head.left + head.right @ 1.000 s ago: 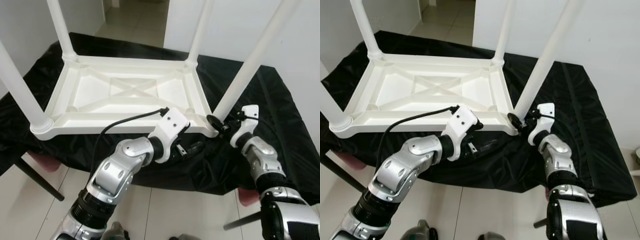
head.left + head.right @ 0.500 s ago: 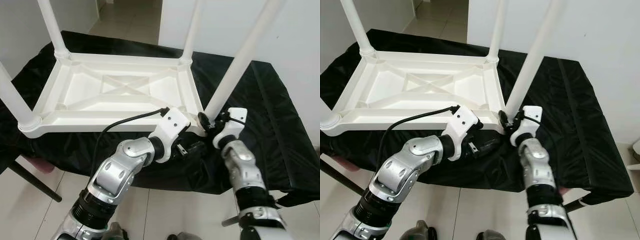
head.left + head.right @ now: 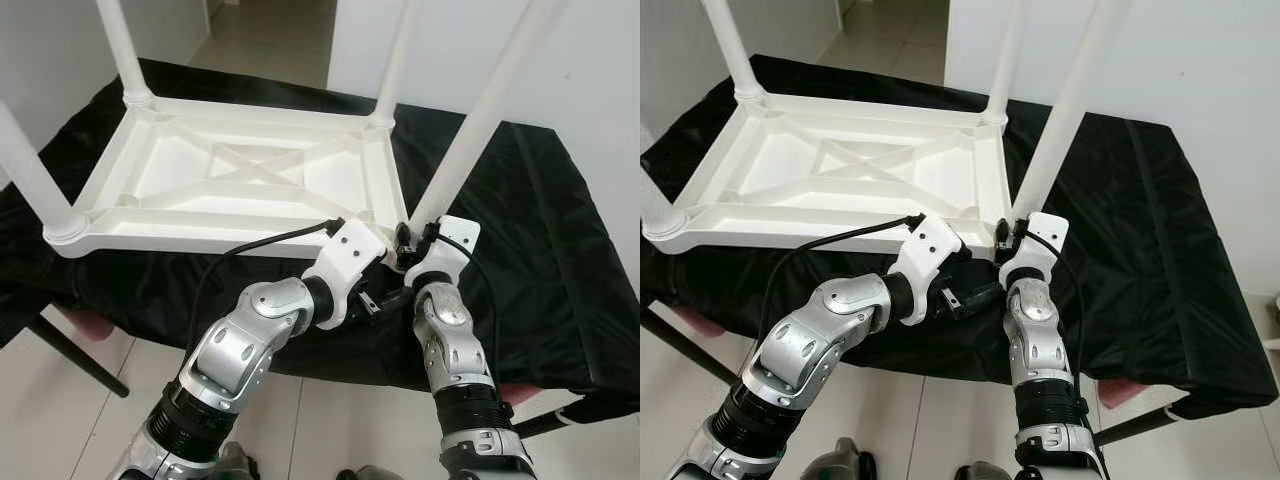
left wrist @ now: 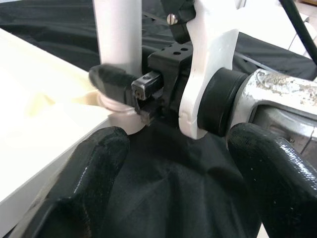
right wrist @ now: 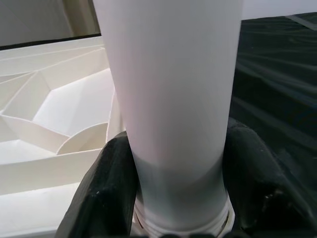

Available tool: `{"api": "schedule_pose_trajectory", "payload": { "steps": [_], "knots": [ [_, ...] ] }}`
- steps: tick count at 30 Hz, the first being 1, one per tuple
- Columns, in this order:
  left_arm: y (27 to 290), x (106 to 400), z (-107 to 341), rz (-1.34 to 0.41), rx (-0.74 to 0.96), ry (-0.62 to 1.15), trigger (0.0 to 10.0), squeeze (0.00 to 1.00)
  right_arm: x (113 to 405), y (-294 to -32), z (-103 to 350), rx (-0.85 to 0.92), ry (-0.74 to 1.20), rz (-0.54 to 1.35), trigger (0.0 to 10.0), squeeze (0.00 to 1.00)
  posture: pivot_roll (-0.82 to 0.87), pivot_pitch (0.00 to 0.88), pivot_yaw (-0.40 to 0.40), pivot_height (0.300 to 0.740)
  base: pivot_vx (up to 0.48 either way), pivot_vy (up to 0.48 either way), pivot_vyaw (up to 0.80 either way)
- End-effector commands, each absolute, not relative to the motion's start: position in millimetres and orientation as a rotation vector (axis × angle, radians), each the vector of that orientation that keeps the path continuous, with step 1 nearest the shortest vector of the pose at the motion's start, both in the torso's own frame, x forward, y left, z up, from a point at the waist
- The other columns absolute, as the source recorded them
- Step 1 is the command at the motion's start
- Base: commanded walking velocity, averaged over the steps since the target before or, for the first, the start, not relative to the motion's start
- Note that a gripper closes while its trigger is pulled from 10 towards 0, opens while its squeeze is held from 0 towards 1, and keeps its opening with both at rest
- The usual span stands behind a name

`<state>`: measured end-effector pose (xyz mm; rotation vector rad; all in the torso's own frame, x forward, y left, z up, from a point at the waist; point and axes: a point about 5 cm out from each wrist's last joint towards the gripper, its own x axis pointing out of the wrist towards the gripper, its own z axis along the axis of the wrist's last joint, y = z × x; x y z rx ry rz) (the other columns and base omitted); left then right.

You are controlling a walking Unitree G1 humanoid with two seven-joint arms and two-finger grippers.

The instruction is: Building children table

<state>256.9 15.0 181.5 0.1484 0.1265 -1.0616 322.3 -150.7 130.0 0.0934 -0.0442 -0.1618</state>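
Note:
A white children's table (image 3: pixel 250 175) lies upside down on a black cloth, with its legs pointing up. My right gripper (image 5: pixel 178 198) is shut on the base of the near right leg (image 3: pixel 470 130), one black finger (image 5: pixel 106 193) on each side of it where it enters the corner socket. In the left wrist view one right fingertip (image 4: pixel 111 79) wraps that leg. My left gripper (image 4: pixel 183 173) stands open just below that corner, over the cloth, close to the right wrist, with nothing between its fingers (image 4: pixel 89 183).
The black cloth (image 3: pixel 540 240) covers a work table whose near edge runs just in front of both arms. Dark table legs (image 3: pixel 75 355) and something red (image 3: pixel 85 320) show beneath. A pale tiled floor lies below and a white wall (image 3: pixel 590 90) behind at the right.
The view has shifted. My right forearm has swung in to the left and stands almost straight below the corner, its gripper still on the leg base. The left arm has hardly moved.

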Motion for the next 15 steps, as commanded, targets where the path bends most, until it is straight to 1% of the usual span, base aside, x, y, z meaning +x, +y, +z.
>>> {"api": "schedule_pose_trajectory", "payload": {
  "steps": [1, 3, 6, 10, 15],
  "knots": [
    [14.5, 254.5, 179.7, -1.062, 0.147, 0.137, 10.0, 0.0, 318.3, -173.6, 131.3, 0.075, -0.05, -0.281, 10.0, 0.0, 0.06, 0.01, -0.063, 0.74, 0.0, 0.0, 0.0],
    [14.6, 253.9, 179.5, -1.062, 0.147, 0.137, 10.0, 0.0, 316.9, -179.2, 131.8, 0.066, -0.046, -0.326, 10.0, 0.0, 0.06, 0.01, -0.063, 0.74, 0.0, 0.0, 0.0],
    [14.6, 253.7, 179.4, -1.063, 0.147, 0.137, 10.0, 0.0, 316.3, -180.0, 132.0, 0.065, -0.045, -0.339, 10.0, 0.0, 0.06, 0.01, -0.063, 0.74, 0.0, 0.0, 0.0],
    [14.5, 253.5, 179.3, -1.06, 0.145, 0.138, 10.0, 0.0, 313.7, -186.2, 130.3, 0.061, -0.04, -0.408, 10.0, 0.0, 0.06, 0.009, -0.066, 0.74, 0.0, 0.0, 0.0],
    [14.6, 253.5, 179.3, -1.059, 0.145, 0.138, 10.0, 0.0, 311.5, -186.5, 127.5, 0.048, -0.023, -0.439, 10.0, 0.0, 0.06, 0.009, -0.066, 0.74, 0.0, 0.0, 0.0]
  ]
}}
